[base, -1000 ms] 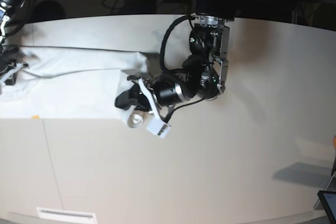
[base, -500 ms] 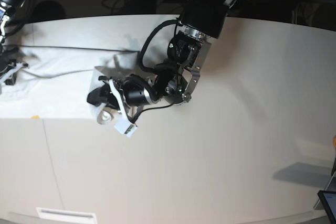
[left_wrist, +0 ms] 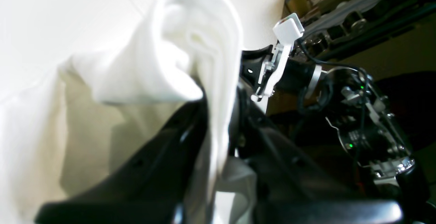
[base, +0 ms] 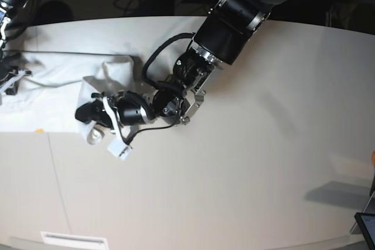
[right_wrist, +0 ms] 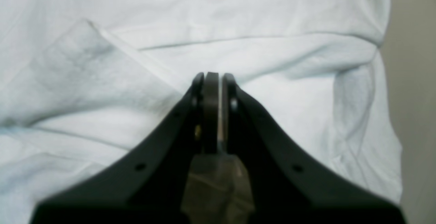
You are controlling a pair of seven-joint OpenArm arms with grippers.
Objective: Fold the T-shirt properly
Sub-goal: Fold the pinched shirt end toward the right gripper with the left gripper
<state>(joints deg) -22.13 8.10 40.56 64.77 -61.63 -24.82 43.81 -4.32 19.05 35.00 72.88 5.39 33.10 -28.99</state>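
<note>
A: Since a second ago, left gripper (base: 88, 113) has dragged its T-shirt (base: 53, 83) edge further toward the right arm's side.

B: Grippers?

A: Left is clamped on cloth; right gripper (right_wrist: 214, 81) is closed, above the shirt.

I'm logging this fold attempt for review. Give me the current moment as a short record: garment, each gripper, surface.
garment: white T-shirt, partly folded, lying at the table's left part in the base view
left gripper: shut on a fold of the shirt, cloth bunched over its jaws
right gripper: shut, over the shirt; a grip on cloth cannot be told
surface: pale table
print: not visible
</note>
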